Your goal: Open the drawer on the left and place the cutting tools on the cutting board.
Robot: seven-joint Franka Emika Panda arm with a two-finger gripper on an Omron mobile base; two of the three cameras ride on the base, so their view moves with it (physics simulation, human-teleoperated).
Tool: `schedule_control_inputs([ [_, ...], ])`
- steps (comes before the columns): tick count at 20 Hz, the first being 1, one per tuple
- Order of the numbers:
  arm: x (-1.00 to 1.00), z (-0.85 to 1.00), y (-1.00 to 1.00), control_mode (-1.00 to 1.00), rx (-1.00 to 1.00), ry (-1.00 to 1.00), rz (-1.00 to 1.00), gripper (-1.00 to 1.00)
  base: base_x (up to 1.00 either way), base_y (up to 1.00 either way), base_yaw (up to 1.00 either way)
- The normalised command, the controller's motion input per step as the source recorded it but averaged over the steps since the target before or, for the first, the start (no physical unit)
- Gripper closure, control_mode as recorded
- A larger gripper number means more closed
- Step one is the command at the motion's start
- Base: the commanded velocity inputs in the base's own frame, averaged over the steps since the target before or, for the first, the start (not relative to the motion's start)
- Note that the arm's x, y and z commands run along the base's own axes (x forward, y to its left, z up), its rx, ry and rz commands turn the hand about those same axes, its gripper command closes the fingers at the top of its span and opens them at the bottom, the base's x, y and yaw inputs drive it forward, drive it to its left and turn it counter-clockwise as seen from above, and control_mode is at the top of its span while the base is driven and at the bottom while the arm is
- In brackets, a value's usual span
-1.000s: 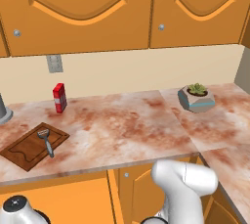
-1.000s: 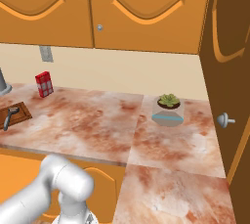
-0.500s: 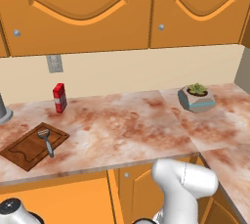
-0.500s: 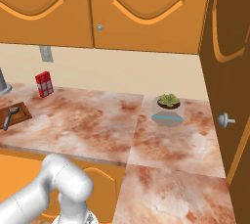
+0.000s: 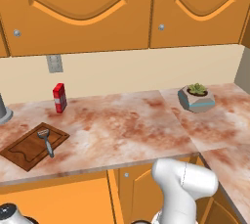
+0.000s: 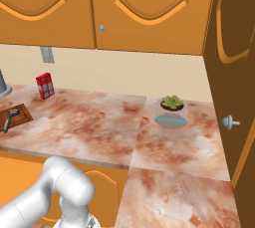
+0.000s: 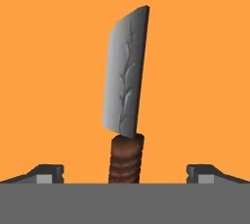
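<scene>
knife (image 7: 126, 83) | centred between jaws, handle nearest | jaws spread wide, untouched

Wide bare counter (image 5: 122, 130) between red box (image 5: 59, 98) and potted plant (image 5: 196, 97), board (image 5: 29, 145) far left

Cutting board (image 5: 29, 148): dark brown wood, flat at the counter's left front edge, with 1 grey metal peeler (image 5: 47, 140) lying on its right half. Knife (image 7: 126, 96): grey blade, dark ribbed handle, flat on orange drawer floor (image 7: 195, 71).

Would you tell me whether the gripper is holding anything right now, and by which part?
Nothing is held: the gripper is open, its fingertips apart either side of the knife handle.
</scene>
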Motion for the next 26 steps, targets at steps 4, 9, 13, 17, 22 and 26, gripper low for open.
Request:
schedule_control_inputs([
  [4, -0.36, -0.02, 0.05, -1.00, 0.00, 0.00, 0.00, -1.00, 0.00, 0.00, 0.00],
  [9, -0.06, -0.15, 0.00, -1.00, 0.00, 0.00, 0.00, -1.00, 0.00, 0.00, 0.00],
  [13, 0.00, -0.11, 0.00, -1.00, -0.02, 0.00, 0.00, -1.00, 0.00, 0.00, 0.00],
  [17, 0.00, -0.28, 0.00, -1.00, -0.01, 0.00, 0.00, -1.00, 0.00, 0.00, 0.00],
  [22, 0.00, -0.32, 0.00, -1.00, -0.01, 0.00, 0.00, -1.00, 0.00, 0.00, 0.00],
  [26, 0.00, -0.22, 0.02, -1.00, -0.01, 0.00, 0.00, -1.00, 0.00, 0.00, 0.00],
])
